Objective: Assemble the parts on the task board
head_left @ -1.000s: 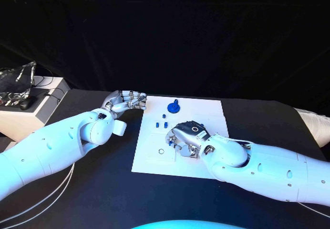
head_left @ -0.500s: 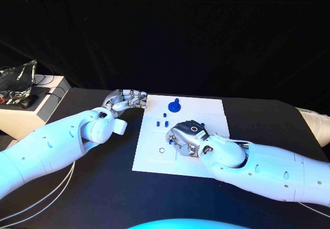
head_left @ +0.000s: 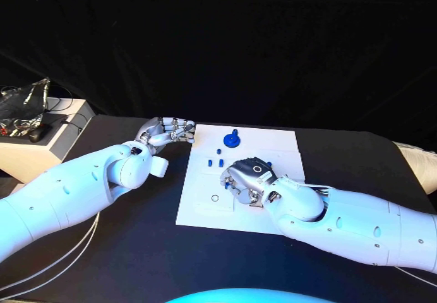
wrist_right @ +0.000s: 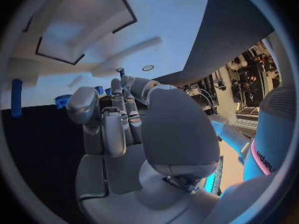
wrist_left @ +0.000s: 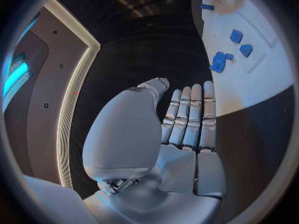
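Note:
The white task board (head_left: 273, 148) lies mid-table. On its far part stand a round blue part (head_left: 231, 141) and three small blue pieces (head_left: 218, 152), (head_left: 208, 163), (head_left: 221, 163); a ring-shaped hole (head_left: 214, 199) sits nearer. My right hand (head_left: 245, 181) rests over the board's middle with its fingers curled down. In the right wrist view a small dark blue tip (wrist_right: 120, 71) shows just past the fingers (wrist_right: 115, 114); whether it is held is unclear. My left hand (head_left: 167, 132) lies by the board's far left corner, fingers straight and together (wrist_left: 190, 114), holding nothing. The blue parts (wrist_left: 219, 62) lie to the right of it.
A pale box (head_left: 50, 142) carrying a silvery bag and cables stands at the table's left edge. White cables (head_left: 55, 265) trail along the front left. A white cloth bundle (head_left: 414, 161) lies at the right edge.

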Action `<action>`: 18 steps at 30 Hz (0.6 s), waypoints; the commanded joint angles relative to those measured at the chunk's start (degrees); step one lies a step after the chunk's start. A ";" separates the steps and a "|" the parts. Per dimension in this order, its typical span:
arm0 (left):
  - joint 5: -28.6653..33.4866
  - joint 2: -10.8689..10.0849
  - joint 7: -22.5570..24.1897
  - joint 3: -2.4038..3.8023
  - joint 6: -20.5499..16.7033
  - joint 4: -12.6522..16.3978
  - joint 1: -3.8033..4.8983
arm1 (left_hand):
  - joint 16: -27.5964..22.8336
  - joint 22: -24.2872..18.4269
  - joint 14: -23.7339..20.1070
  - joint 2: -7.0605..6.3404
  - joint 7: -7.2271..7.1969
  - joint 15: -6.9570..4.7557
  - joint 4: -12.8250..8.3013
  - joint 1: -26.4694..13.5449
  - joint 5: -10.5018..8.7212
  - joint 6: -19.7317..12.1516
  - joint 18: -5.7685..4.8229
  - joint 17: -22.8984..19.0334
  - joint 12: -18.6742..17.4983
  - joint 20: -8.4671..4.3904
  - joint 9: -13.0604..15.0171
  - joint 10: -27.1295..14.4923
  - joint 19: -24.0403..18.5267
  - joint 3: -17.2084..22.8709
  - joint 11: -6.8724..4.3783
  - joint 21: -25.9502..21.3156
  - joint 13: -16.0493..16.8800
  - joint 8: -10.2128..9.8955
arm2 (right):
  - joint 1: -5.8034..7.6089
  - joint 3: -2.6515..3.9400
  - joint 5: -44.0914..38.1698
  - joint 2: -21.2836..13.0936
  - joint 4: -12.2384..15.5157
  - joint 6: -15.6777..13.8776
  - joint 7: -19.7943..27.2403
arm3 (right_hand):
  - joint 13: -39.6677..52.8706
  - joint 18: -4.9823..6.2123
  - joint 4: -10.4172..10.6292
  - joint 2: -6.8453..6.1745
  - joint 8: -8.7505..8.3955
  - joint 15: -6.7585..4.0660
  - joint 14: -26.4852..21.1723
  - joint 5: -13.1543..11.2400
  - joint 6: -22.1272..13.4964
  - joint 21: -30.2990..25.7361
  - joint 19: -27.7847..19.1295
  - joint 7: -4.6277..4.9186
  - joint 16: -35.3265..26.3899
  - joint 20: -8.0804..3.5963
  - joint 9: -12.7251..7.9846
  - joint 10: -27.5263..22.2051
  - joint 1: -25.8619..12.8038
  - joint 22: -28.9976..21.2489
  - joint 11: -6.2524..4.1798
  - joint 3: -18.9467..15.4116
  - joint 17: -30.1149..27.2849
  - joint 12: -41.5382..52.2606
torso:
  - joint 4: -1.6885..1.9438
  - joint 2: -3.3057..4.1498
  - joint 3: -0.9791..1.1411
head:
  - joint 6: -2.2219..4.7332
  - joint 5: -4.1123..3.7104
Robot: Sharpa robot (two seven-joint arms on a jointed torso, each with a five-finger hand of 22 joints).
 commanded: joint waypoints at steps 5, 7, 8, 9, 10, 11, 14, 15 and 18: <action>0.18 0.09 0.27 0.04 1.05 0.20 0.01 | -0.23 -0.07 -0.01 -0.26 0.27 0.47 -0.41 0.01 -0.34 0.11 0.40 0.06 -0.21 0.09 -0.07 -0.05 -0.02 -0.02 0.36 -0.20 0.08 0.14 | -0.09 0.00 -1.14 0.57 -0.62 -0.11 -0.68 | 0.05 -1.13 -0.10 0.46 0.18 -0.29 3.65 0.27 0.18 0.15 0.17 0.12 0.33 -0.20 0.08 2.38 0.31 0.05 -1.93 0.39 2.40 0.34 | -0.02 0.07 0.03 | -0.20 0.06; 0.18 0.07 0.25 0.04 1.10 0.23 0.01 | -0.23 -0.07 -0.01 -0.26 0.27 0.47 -0.41 0.01 -0.34 0.11 0.40 0.06 -0.21 0.09 -0.07 -0.05 -0.02 -0.02 0.36 -0.20 0.08 0.14 | -0.13 -0.01 -1.15 0.69 -0.78 0.01 -0.67 | 0.05 -1.13 -0.10 0.46 0.18 -0.29 3.65 0.27 0.18 0.15 0.17 0.12 0.33 -0.20 0.08 2.38 0.31 0.05 -1.93 0.39 2.40 0.34 | 0.02 0.10 0.05 | -0.26 0.09; 0.18 0.05 0.23 0.04 1.12 0.24 0.01 | -0.23 -0.07 -0.01 -0.26 0.27 0.47 -0.41 0.01 -0.34 0.11 0.40 0.06 -0.21 0.09 -0.07 -0.05 -0.02 -0.02 0.36 -0.20 0.08 0.14 | -0.15 -0.01 -1.15 0.73 -0.87 0.07 -0.67 | 0.05 -1.13 -0.10 0.46 0.18 -0.29 3.65 0.27 0.18 0.15 0.17 0.12 0.33 -0.20 0.08 2.38 0.31 0.05 -1.93 0.39 2.40 0.34 | 0.03 0.11 0.06 | -0.31 0.10; 0.18 0.03 0.21 0.04 1.13 0.26 0.01 | -0.30 -0.12 -0.07 -0.28 0.27 0.49 -0.42 -0.03 -0.34 0.09 0.40 0.07 -0.27 0.11 -0.08 -0.11 -0.04 -0.03 0.38 -0.30 0.08 0.15 | -0.16 -0.01 -1.15 0.77 -0.95 0.14 -0.68 | 0.05 -1.13 -0.10 0.46 0.18 -0.29 3.65 0.27 0.18 0.15 0.17 0.12 0.33 -0.20 0.08 2.38 0.31 0.05 -1.93 0.39 2.40 0.34 | 0.03 0.10 0.06 | -0.39 0.10; 0.18 0.01 0.20 0.04 1.14 0.27 0.01 | -0.30 -0.12 -0.07 -0.28 0.27 0.49 -0.42 -0.03 -0.34 0.09 0.40 0.07 -0.27 0.11 -0.08 -0.11 -0.04 -0.03 0.38 -0.30 0.08 0.15 | -0.18 -0.01 -1.15 0.79 -1.03 0.19 -0.68 | 0.05 -1.13 -0.10 0.46 0.18 -0.29 3.65 0.27 0.18 0.15 0.17 0.12 0.33 -0.20 0.08 2.38 0.31 0.05 -1.93 0.39 2.40 0.34 | 0.04 0.12 0.06 | -0.40 0.09; 0.18 0.00 0.18 0.04 1.15 0.27 0.01 | -0.30 -0.12 -0.07 -0.28 0.27 0.49 -0.42 -0.03 -0.34 0.09 0.40 0.07 -0.27 0.11 -0.08 -0.11 -0.04 -0.03 0.38 -0.30 0.08 0.15 | -0.19 -0.01 -1.15 0.81 -1.09 0.23 -0.68 | 0.05 -1.13 -0.10 0.46 0.18 -0.29 3.65 0.27 0.18 0.15 0.17 0.12 0.33 -0.20 0.08 2.38 0.31 0.05 -1.93 0.39 2.40 0.34 | 0.02 0.09 0.06 | -0.42 0.09; 0.18 -0.04 0.16 0.04 1.19 0.29 0.01 | -0.30 -0.12 -0.07 -0.28 0.27 0.49 -0.42 -0.03 -0.34 0.09 0.40 0.07 -0.27 0.11 -0.08 -0.11 -0.04 -0.03 0.38 -0.30 0.08 0.15 | -0.20 -0.01 -1.15 0.84 -1.19 0.37 -0.65 | 0.05 -1.10 -0.19 0.41 0.18 -0.26 3.64 0.34 0.15 0.03 0.11 0.18 0.33 -0.19 0.12 2.41 0.28 0.03 -1.89 0.51 2.33 0.25 | -0.03 0.05 0.03 | -0.50 0.13; 0.18 -0.05 0.15 0.04 1.20 0.30 0.01 | -0.30 -0.12 -0.07 -0.28 0.27 0.49 -0.42 -0.03 -0.34 0.09 0.40 0.07 -0.27 0.11 -0.08 -0.11 -0.04 -0.03 0.38 -0.30 0.08 0.15 | -0.21 -0.01 -1.15 0.85 -1.22 0.46 -0.62 | 0.05 -1.10 -0.19 0.41 0.18 -0.26 3.64 0.34 0.15 0.03 0.11 0.18 0.33 -0.19 0.12 2.41 0.28 0.03 -1.89 0.51 2.33 0.25 | -0.03 0.06 0.02 | -0.52 0.13; 0.18 -0.06 0.10 0.04 1.26 0.31 0.01 | -0.30 -0.12 -0.07 -0.28 0.27 0.49 -0.42 -0.03 -0.34 0.09 0.40 0.07 -0.27 0.11 -0.08 -0.11 -0.04 -0.03 0.38 -0.30 0.08 0.15 | -0.22 -0.03 -1.14 0.88 -1.28 0.85 -0.40 | 0.05 -1.10 -0.19 0.41 0.18 -0.26 3.64 0.34 0.15 0.03 0.11 0.18 0.33 -0.19 0.12 2.41 0.28 0.03 -1.89 0.51 2.33 0.25 | -0.05 0.04 0.04 | -0.69 0.19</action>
